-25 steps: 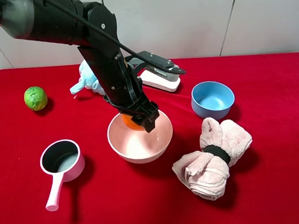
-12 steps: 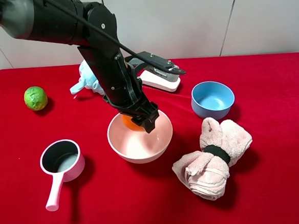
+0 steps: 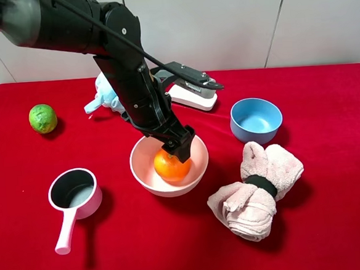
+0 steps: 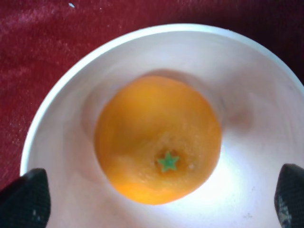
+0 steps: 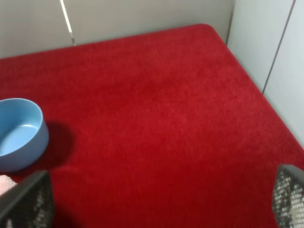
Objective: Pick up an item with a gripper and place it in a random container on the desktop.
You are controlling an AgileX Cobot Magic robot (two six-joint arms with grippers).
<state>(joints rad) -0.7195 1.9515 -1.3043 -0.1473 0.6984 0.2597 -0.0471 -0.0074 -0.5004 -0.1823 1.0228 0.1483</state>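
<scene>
The orange citrus fruit [image 3: 171, 164] lies inside the wide pale pink bowl [image 3: 145, 178] near the middle of the red desktop [image 3: 334, 223]. In the left wrist view the orange [image 4: 158, 138] rests free on the bowl's cream inside [image 4: 247, 180], green stem star up. My left gripper [image 3: 179, 146] hangs just above the bowl, open and empty; its fingertips [image 4: 26, 197] stand wide apart on either side of the fruit. My right gripper is out of the exterior view; its wrist view shows its fingertips [image 5: 28, 199] spread wide over bare red cloth, holding nothing.
A green lime [image 3: 43, 118] lies at the far left. A pink saucepan [image 3: 74, 198] stands front left. A blue bowl [image 3: 255, 120] stands at the right, also in the right wrist view [image 5: 19, 133]. A rolled pink towel [image 3: 257, 190], a light blue toy [image 3: 105, 94] and a white device [image 3: 192, 92] are nearby.
The orange was held low at the bowl's back edge in the left gripper; now the gripper has opened, and the orange lies in the bowl.
</scene>
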